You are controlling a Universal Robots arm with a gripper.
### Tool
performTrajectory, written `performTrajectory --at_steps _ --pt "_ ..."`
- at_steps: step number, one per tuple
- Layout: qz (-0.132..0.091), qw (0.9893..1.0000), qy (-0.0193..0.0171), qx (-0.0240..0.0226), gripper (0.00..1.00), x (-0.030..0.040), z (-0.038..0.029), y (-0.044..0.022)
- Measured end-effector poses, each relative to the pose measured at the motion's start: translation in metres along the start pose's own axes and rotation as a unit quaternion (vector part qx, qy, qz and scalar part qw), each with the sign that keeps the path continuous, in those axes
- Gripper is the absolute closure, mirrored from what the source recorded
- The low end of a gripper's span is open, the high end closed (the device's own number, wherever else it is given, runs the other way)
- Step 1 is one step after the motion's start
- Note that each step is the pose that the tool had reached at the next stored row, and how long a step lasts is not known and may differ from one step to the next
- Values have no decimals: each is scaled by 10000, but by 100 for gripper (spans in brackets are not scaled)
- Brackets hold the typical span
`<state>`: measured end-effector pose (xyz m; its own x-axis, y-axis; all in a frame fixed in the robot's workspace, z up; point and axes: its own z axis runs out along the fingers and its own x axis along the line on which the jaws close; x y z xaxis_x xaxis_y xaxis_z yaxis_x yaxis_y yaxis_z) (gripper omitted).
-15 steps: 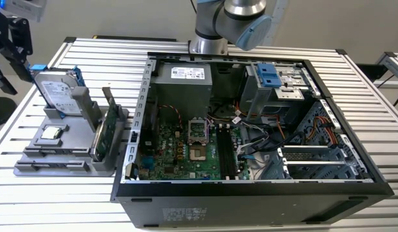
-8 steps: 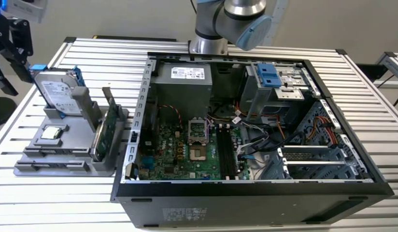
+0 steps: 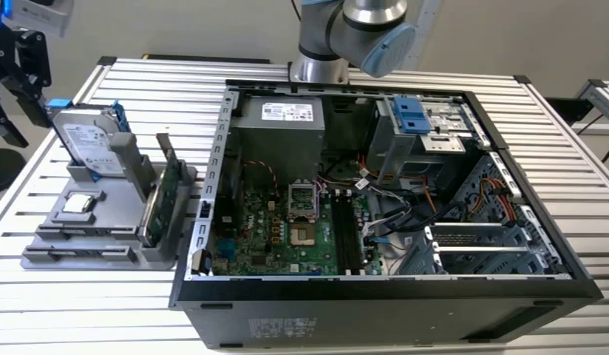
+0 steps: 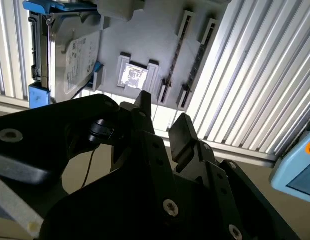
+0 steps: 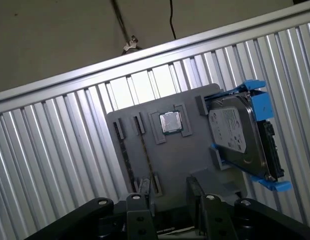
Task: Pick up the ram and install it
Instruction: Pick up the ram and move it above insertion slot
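The ram (image 5: 143, 150) is a thin dark stick standing on edge in a slot of the grey holder (image 5: 185, 160), next to the square chip. In the second wrist view, the ram (image 4: 176, 50) is again a narrow edge-on line. My gripper (image 5: 170, 194) hangs well above the holder, open, with nothing between its black fingers (image 5: 140, 197). In the second wrist view, the gripper (image 4: 162, 114) also has a clear gap. In the exterior view, the holder (image 3: 97, 237) lies at the left of the open computer case (image 3: 383, 296), whose motherboard (image 3: 275, 229) carries long black slots (image 3: 344, 233).
A silver hard drive (image 3: 88, 140) with blue rails stands at the back of the holder, and a tall green card (image 3: 165, 185) stands upright in another slot. The square chip (image 3: 80, 203) lies flat. Cables and drive cages crowd the case. The robot base (image 3: 319, 70) stands behind it.
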<state>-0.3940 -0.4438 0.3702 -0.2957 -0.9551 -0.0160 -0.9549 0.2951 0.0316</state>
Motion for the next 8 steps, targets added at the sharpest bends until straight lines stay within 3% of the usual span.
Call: performTrajectory --at_steps 8 --pt "-136 9999 6 -2 0 1 25 -1"
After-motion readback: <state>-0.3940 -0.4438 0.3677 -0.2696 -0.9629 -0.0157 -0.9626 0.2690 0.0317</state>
